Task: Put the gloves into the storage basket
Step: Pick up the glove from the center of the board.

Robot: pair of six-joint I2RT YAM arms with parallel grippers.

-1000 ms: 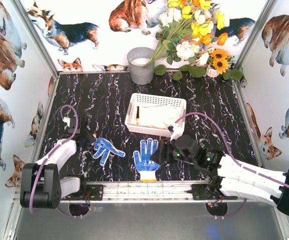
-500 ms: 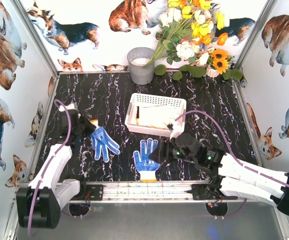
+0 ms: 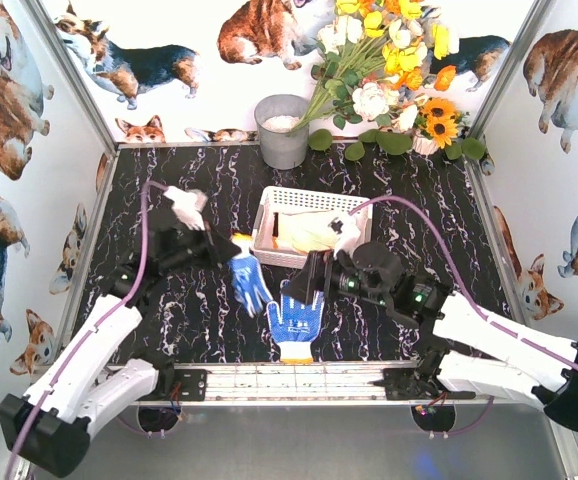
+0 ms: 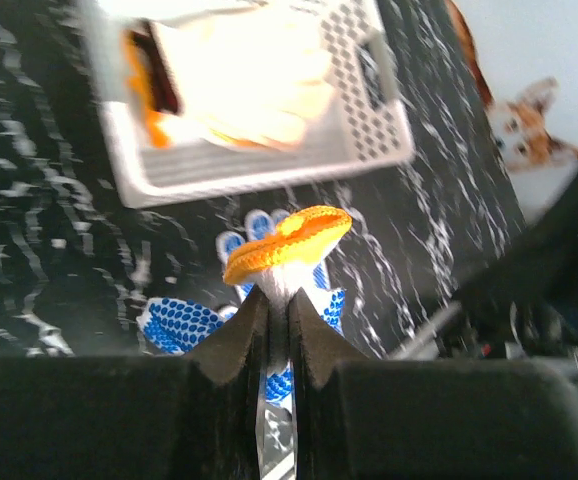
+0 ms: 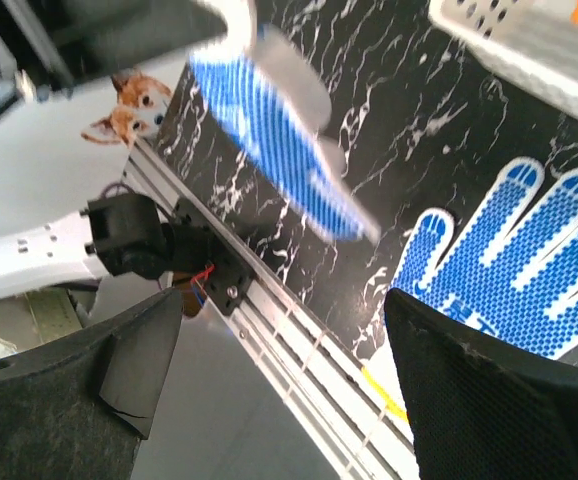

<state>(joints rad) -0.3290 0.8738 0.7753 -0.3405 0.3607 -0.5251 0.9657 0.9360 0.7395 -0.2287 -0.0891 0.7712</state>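
Some gloves binned, two left outside.
Cream gloves (image 3: 314, 232) lie in the storage basket (image 3: 314, 195). At its 8 o'clock, the left jaws are pinched tight on the orange cuff of a dangling dotted glove (image 3: 249, 285). The right jaws gape empty over the flat glove (image 3: 294, 318) on the worktop (image 3: 169, 180) at 6 o'clock.

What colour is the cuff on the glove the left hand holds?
Orange-yellow cuff, clearest in left wrist view.
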